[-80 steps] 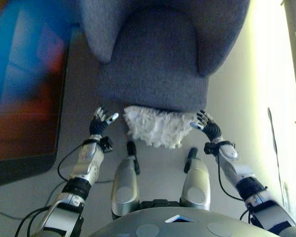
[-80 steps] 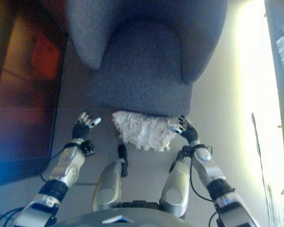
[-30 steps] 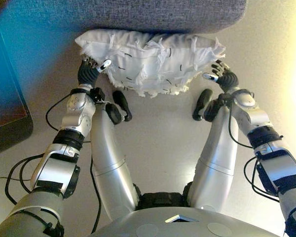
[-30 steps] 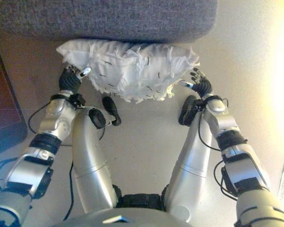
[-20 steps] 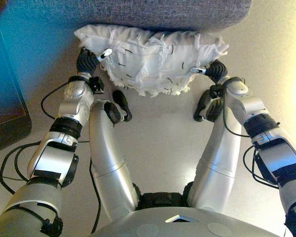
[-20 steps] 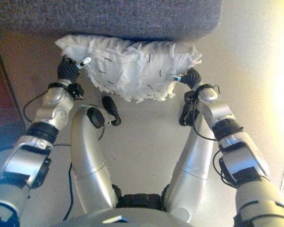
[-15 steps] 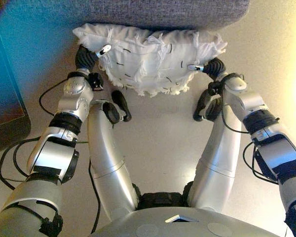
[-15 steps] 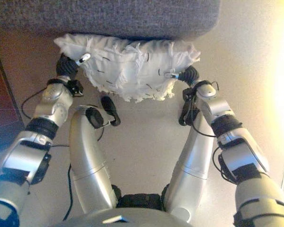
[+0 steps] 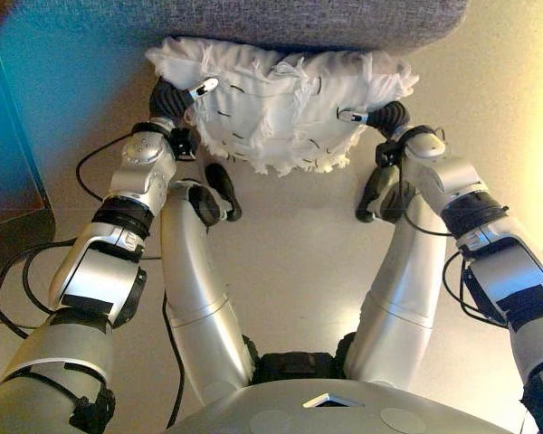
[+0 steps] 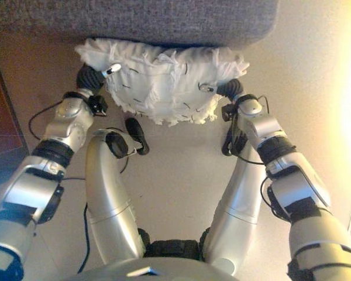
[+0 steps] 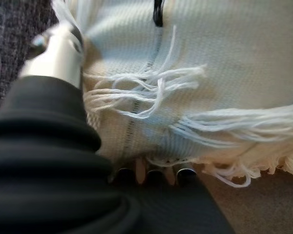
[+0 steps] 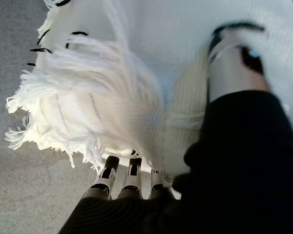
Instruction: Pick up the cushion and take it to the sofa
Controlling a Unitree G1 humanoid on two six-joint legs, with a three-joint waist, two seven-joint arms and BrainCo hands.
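A white fringed cushion [image 9: 281, 104] lies on the floor against the base of the grey sofa [image 9: 299, 18]. My left hand [image 9: 169, 98] clasps its left end and my right hand [image 9: 389, 117] its right end. In the left wrist view the thumb [image 11: 58, 53] lies over the top of the cushion [image 11: 224, 68] and the fingertips [image 11: 151, 174] tuck beneath its fringe. In the right wrist view the thumb [image 12: 229, 66] digs into the cushion [image 12: 132, 58] while the fingers [image 12: 129, 175] sit under its edge. The cushion bulges between the two hands.
A dark low piece of furniture [image 9: 9, 145] borders the floor on my left. Beige floor [image 9: 294, 262] runs below the cushion, and bright light falls on it at the right.
Both hands have closed in from beside the cushion onto its two ends, thumbs now on top. The cushion is squeezed narrower between them.
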